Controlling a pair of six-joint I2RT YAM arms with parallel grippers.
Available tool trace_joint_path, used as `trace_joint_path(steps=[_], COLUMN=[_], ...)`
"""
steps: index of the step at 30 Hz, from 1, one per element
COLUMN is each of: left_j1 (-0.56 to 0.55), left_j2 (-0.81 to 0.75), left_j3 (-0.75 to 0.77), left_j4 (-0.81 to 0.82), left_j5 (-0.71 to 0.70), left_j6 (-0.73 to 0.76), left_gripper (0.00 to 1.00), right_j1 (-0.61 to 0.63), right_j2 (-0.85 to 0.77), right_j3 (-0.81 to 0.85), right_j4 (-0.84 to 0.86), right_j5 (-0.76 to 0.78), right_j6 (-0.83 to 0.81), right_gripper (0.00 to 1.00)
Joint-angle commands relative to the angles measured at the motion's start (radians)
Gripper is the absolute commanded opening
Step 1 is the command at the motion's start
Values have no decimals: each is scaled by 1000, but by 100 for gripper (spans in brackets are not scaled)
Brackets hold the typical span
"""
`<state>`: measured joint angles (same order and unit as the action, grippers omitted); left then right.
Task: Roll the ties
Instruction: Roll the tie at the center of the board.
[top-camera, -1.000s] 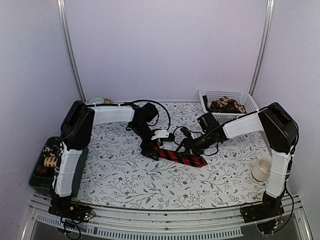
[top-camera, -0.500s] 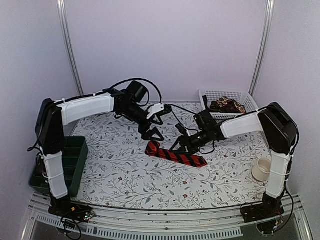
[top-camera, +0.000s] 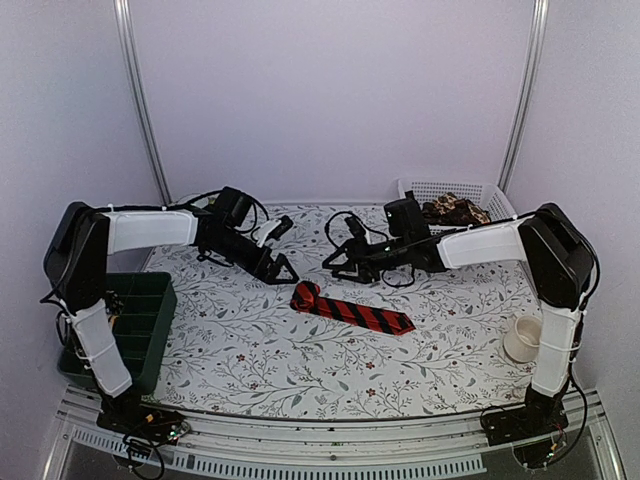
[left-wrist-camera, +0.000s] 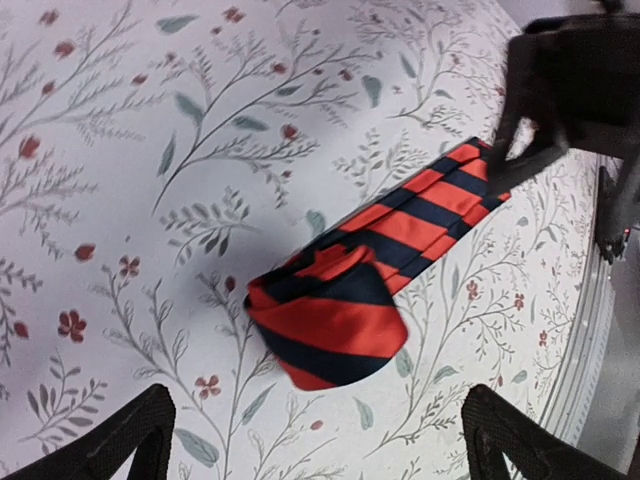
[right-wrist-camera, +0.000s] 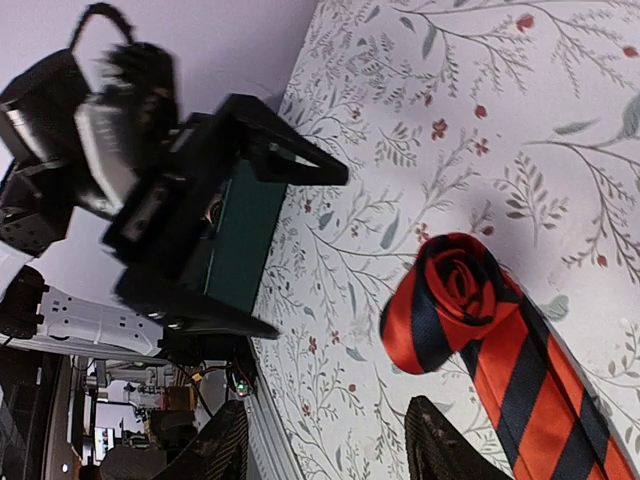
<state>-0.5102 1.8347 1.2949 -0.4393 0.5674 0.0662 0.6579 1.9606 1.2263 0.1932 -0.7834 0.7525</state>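
Red tie with black diagonal stripes (top-camera: 352, 311): lay near the middle of the floral table (top-camera: 250, 360), its left end wound into a small coil and the rest flat, running right and toward the near edge.
Left tool (top-camera: 283, 272): jaws spread wide and empty, just behind and left of the coil, not touching it.
Right tool (top-camera: 338, 266): jaws apart and holding nothing, behind the tie.
Brown-patterned ties (top-camera: 455, 210): heaped in a white basket (top-camera: 412, 190) at the far right corner.
Green bin (top-camera: 150, 300): at the left edge.
White cup (top-camera: 522, 338): at the right.
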Motion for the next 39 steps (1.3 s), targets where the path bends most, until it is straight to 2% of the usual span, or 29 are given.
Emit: trace_joint_path(steps=[1, 6, 12, 17, 26, 34, 39], left_j1=[71, 123, 125, 125, 127, 127, 127], left_j2=[-38, -3, 60, 73, 70, 82, 93], left_j3=[-93, -156, -184, -213, -225, -187, -211], left_j4=[174, 290, 384, 437, 434, 385, 441], left_j5=[-8, 48, 103, 94, 90, 117, 127], left_j6=[-198, -280, -347, -373, -354, -320, -375], left_gripper=[100, 100, 98, 100, 100, 100, 100], right_j1=[59, 93, 112, 108, 92, 85, 79], right_j2=[61, 138, 219, 280, 325, 308, 301], right_j3=[98, 129, 170, 202, 206, 138, 97], right_j4=[64, 141, 136, 124, 81, 69, 71], right_j5=[15, 7, 22, 52, 55, 58, 62], right_j6=[86, 164, 170, 151, 144, 116, 98], right_gripper=[51, 43, 40, 39, 38, 38, 39])
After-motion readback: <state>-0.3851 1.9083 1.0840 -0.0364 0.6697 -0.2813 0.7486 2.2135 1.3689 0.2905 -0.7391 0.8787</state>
